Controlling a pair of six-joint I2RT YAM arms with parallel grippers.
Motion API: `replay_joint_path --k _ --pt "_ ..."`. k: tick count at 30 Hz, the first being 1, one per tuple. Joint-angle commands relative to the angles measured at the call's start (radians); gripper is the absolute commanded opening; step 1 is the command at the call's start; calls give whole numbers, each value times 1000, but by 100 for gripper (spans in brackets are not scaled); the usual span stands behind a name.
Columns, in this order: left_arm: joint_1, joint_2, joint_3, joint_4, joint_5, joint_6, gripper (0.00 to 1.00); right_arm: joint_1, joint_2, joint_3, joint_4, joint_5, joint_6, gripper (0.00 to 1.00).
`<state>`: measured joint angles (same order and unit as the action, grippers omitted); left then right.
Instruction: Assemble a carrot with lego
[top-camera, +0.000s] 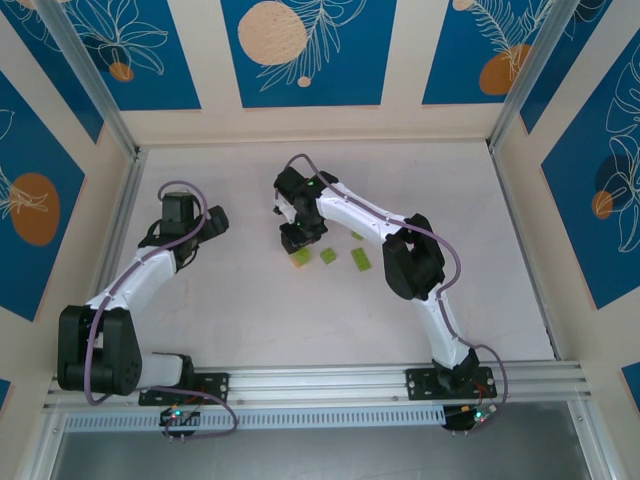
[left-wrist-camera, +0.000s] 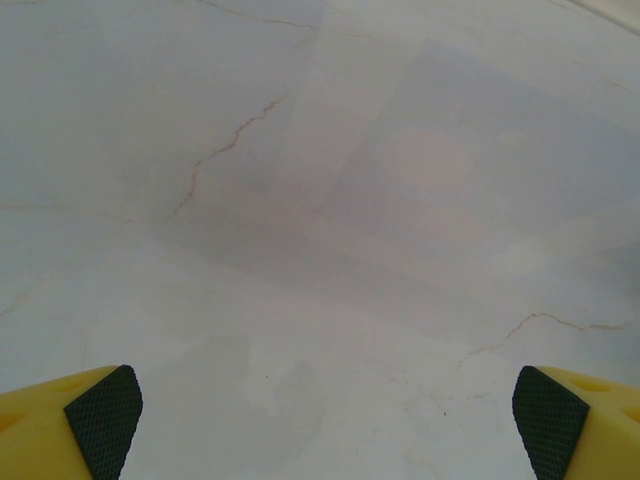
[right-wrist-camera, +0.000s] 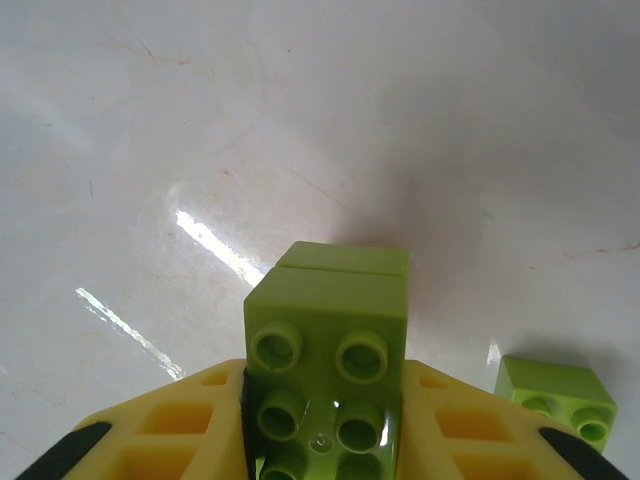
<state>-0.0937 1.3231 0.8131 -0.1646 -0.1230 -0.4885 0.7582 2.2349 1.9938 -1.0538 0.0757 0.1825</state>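
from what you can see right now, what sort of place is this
Most likely a robot lab cell, not a home: a pale table boxed in by blue printed panels, a left arm and a right arm bolted to an aluminium rail, and green lego bricks laid out.

A robot lab cell: aluminium rails (top-camera: 330, 378), blue printed panels (top-camera: 300, 50), white tabletop (top-camera: 230, 320).

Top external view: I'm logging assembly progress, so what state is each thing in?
left tool: open, empty.
right tool: shut on green brick.
green brick: gripped, with another green piece against its far end.
loose green bricks: lying on the table, unattached.
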Motion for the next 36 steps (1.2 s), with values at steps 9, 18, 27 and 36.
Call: replay_joint_path --k 9,18,27,36 --pt "6 -15 22 6 14 8 98 9 48 -89 -25 2 -22 32" --pt "6 -17 20 8 19 7 98 18 31 -162 4 19 -18 32" --pt "6 -17 20 7 19 7 98 23 -5 -164 18 20 -17 32" --pt "6 -18 20 6 19 7 98 23 -39 -109 4 3 -17 35"
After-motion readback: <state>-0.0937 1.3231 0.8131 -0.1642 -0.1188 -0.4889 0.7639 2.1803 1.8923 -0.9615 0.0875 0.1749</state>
